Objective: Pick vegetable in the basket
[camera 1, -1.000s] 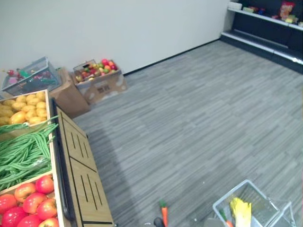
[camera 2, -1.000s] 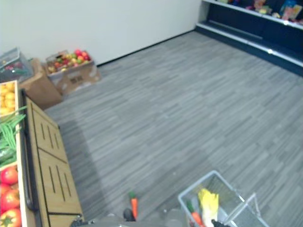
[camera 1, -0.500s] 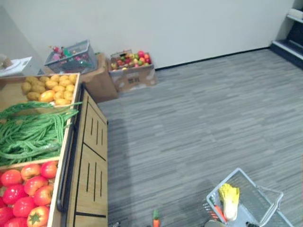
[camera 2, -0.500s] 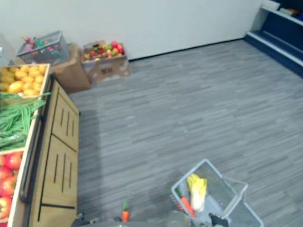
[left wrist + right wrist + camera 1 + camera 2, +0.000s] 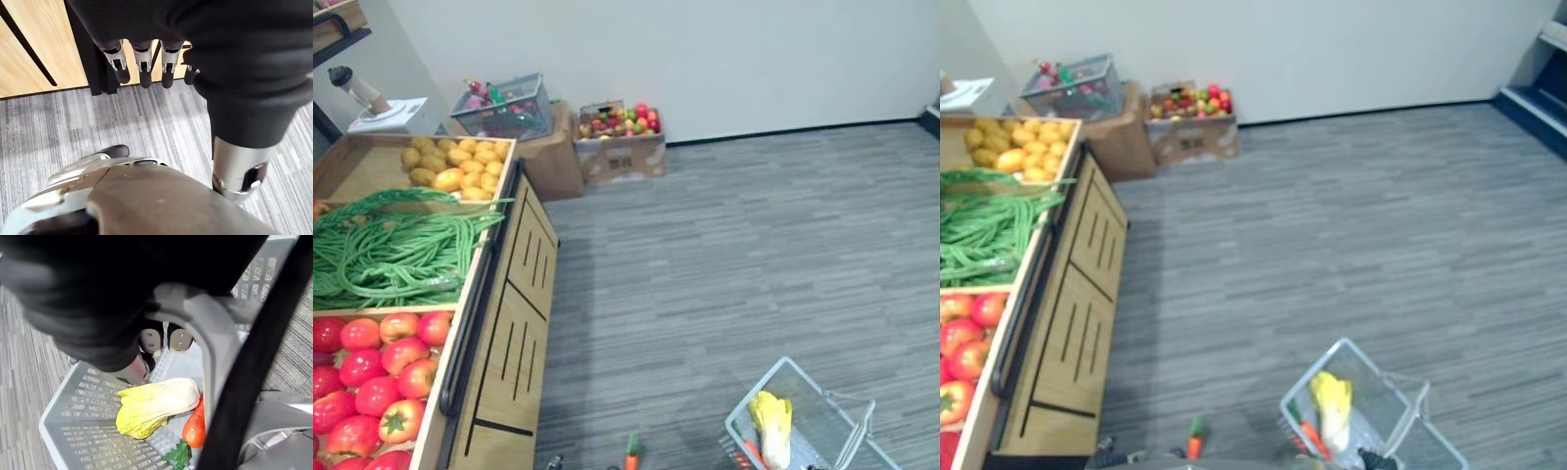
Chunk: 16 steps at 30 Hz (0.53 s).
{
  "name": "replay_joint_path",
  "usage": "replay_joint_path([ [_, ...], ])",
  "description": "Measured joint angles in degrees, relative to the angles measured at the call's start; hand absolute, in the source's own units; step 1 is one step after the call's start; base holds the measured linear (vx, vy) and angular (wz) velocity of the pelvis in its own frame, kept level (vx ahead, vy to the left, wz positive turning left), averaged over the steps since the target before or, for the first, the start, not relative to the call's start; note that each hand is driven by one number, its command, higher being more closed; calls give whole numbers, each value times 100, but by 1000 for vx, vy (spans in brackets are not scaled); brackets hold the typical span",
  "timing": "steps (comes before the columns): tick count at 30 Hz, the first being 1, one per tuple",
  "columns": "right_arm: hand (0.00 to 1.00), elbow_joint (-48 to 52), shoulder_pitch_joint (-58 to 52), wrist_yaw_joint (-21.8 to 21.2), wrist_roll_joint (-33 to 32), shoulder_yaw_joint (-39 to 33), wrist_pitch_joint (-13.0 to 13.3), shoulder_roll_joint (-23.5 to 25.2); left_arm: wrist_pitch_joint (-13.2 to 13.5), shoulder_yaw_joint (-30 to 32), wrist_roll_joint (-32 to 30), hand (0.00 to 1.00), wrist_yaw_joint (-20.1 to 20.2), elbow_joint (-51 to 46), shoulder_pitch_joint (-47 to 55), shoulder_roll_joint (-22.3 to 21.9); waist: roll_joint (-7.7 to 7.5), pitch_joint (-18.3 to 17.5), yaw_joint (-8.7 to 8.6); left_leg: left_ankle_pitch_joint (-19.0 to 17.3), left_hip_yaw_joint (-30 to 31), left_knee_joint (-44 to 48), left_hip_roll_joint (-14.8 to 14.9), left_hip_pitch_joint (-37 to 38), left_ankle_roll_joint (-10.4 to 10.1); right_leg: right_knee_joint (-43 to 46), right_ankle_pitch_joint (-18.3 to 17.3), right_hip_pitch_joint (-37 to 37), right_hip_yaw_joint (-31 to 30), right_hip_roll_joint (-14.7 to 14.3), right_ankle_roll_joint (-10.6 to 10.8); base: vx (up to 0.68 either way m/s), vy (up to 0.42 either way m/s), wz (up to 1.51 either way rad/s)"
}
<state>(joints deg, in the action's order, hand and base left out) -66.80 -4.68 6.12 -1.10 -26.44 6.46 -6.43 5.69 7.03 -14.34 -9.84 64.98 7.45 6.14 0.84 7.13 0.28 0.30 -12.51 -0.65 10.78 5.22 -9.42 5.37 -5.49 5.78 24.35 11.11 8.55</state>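
Note:
A grey plastic basket (image 5: pixel 800 376) hangs low at my right side over the carpet. It holds a yellow-leaved cabbage (image 5: pixel 156 404) and an orange carrot (image 5: pixel 194 427) with a green top. My right hand (image 5: pixel 151 340) is curled round the basket's grey handle (image 5: pixel 210 347). The left hand (image 5: pixel 142 61) hangs beside the wooden front of the produce stand (image 5: pixel 509 323), fingers straight and holding nothing. In the stand lie green beans (image 5: pixel 391 250), red tomatoes (image 5: pixel 372 367) and yellow potatoes (image 5: pixel 450 166). A second carrot (image 5: pixel 630 456) lies on the floor near my feet.
Against the far wall stand a cardboard box of mixed fruit (image 5: pixel 622 147) and a wire basket (image 5: pixel 504 103) on another box. A dark shelf base (image 5: pixel 1538 103) shows at the far right. Grey carpet stretches between the stand and the wall.
The camera has swung to the left, so more of the produce stand is in sight and the dark shelves have slid out. The basket still hangs from my right hand.

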Motion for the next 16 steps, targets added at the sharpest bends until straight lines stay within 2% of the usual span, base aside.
replay_joint_path([
  [7,100,-6,-9,-21,110,-1,-6,20,-10,-225,-233,0,-15,1,-40,61,2,5,-2,185,-98,-278,-39,125,18,-263,156,162,56,-45,1,-7,4,2],
  [16,100,6,-9,-30,109,-7,-22,75,-24,-208,58,0,17,51,-17,31,13,4,2,204,-162,-477,-51,248,23,-439,265,249,54,-94,11,-26,12,2],
])
